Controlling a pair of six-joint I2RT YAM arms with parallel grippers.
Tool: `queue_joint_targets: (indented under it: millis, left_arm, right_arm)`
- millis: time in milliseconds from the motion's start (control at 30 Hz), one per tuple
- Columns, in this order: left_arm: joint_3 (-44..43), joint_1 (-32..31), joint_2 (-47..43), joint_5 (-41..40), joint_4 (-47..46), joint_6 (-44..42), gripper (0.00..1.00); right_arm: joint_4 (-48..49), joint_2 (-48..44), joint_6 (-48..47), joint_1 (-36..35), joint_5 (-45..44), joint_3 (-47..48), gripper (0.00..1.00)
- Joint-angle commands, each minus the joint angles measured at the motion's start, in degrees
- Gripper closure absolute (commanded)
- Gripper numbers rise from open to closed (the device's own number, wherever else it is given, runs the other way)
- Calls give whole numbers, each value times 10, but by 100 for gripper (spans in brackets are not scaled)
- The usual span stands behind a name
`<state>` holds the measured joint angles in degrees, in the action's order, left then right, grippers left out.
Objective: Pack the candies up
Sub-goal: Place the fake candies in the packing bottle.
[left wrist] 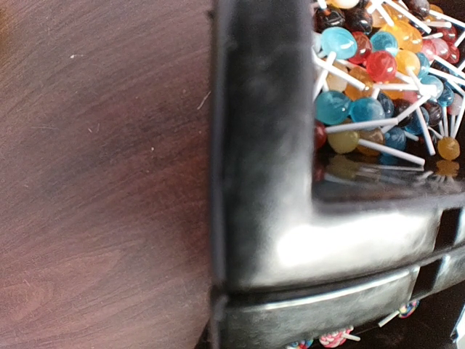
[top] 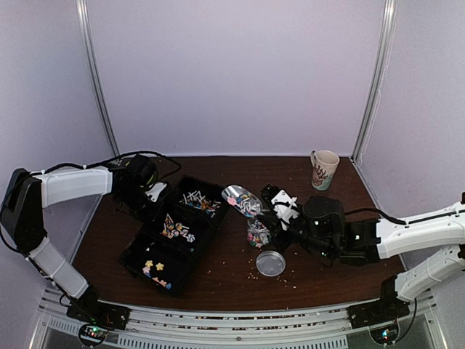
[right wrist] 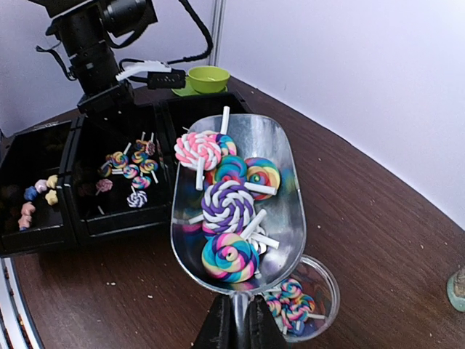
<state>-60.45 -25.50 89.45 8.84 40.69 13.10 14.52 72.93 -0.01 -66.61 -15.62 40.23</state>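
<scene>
The right gripper (right wrist: 234, 323) is pinching the handle of a shiny scoop (right wrist: 290, 211). Swirly candies (right wrist: 227, 206) lie in the scoop, just above a small clear jar (right wrist: 328, 276) with more candies inside. The left gripper (top: 144, 185) is pressed together by the left side of the black tray (left wrist: 261, 182). Maybe it touches the rim, but that is hard to see.

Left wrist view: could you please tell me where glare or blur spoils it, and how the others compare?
Left wrist: the black tray rim is close, soft and carries a white glare patch; the ball lollipops are readable. Right wrist: sharp, metal scoop mirrors its swirl lollipops. Top external: dim, table dark.
</scene>
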Motion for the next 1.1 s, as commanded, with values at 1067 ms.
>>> queue_joint_targets:
  millis: [1067]
  left_arm:
    - [-33, -1, -31, 38, -32, 5, 100]
  right_arm:
    - [-504, -28, 106, 51, -7, 155, 100]
